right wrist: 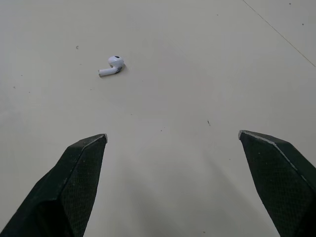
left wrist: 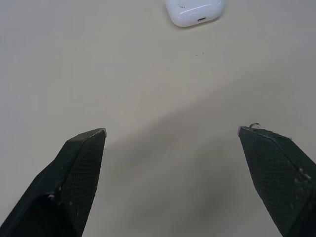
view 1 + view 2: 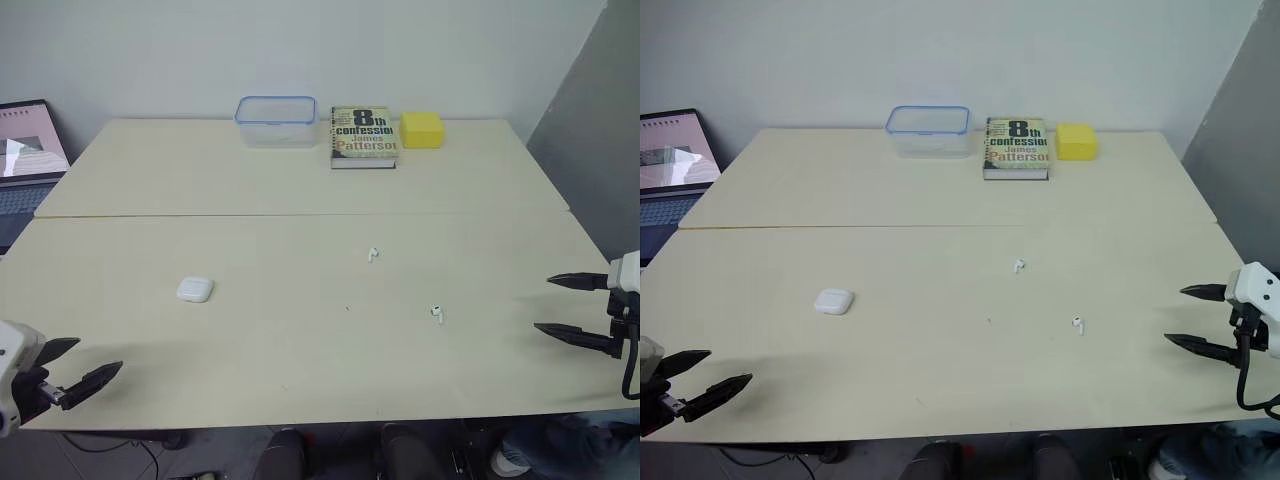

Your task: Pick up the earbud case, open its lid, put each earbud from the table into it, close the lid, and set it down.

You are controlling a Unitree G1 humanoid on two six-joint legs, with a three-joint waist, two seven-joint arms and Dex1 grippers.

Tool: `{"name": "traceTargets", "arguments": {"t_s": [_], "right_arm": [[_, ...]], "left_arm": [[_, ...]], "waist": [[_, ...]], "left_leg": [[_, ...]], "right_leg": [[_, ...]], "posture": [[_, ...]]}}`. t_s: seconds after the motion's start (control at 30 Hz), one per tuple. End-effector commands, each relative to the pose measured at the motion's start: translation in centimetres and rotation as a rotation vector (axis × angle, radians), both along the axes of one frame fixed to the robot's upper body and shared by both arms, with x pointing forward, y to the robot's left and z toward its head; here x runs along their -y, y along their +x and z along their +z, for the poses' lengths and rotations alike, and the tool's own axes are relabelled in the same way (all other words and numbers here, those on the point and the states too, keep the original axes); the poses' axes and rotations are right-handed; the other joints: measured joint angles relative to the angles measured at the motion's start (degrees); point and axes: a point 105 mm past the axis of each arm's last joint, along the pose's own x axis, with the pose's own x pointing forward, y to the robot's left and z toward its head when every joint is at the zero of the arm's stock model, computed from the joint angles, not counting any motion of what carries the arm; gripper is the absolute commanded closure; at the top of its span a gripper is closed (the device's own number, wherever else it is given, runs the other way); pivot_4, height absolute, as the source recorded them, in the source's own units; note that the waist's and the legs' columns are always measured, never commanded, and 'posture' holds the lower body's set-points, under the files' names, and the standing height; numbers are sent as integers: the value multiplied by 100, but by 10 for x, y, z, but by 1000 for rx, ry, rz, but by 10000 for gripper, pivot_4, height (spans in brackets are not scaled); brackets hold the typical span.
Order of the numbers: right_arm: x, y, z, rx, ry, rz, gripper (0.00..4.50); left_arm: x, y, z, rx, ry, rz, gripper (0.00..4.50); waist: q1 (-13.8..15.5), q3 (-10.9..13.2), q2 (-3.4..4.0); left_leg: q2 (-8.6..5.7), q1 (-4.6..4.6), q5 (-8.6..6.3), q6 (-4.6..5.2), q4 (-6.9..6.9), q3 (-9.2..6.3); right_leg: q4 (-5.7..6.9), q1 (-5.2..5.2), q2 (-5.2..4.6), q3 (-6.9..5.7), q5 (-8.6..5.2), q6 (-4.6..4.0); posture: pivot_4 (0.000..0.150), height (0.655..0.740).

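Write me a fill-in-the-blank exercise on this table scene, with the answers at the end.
The earbud case lies on the table with its lid ____. The near earbud and the far earbud make ____ loose earbuds. The left claw and the right claw are both ____. The book lies between the clear container and the ____ block.
Missing words: closed; two; open; yellow.

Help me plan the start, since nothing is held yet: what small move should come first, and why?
Probably reach the left gripper forward to the earbud case: the case lies on that arm's side, untouched, and the jaws stand open and empty.
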Motion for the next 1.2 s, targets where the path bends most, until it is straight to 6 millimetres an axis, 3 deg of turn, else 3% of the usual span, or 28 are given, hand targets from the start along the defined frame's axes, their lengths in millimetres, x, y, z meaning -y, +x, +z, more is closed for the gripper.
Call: {"name": "traceTargets", "arguments": {"t_s": [0.03,0.3,0.57,0.73,1.2], "right_arm": [[-1,3,13,47,-12,9,61],[-4,4,12,49,-6,13,61],[-5,6,11,56,-6,18,61],[-3,12,14,74,5,-5,61],[-9,4,14,36,-6,52,61]], "left_arm": [[-5,4,13,61,15,-3,0],[-10,11,21,129,-6,-29,0],[-8,8,16,102,-1,-49,0],[-2,7,19,118,-80,-46,0],[19,5,10,191,-176,56,0]], "waist": [[0,0,0],[0,0,0],[-1,0,0],[-3,0,0],[1,0,0]], "left_leg": [[0,0,0,0,0,0],[-1,0,0,-1,0,2],[1,2,-1,-1,1,1],[1,2,-1,-1,1,1],[0,2,-1,-1,6,0]], "right_leg": [[0,0,0,0,0,0],[2,0,1,1,7,12],[4,0,1,-1,7,13],[4,0,1,0,8,14],[5,3,1,1,18,31]], "posture": [[1500,7400],[1500,7400],[1500,7400],[1500,7400],[1500,7400]]}}
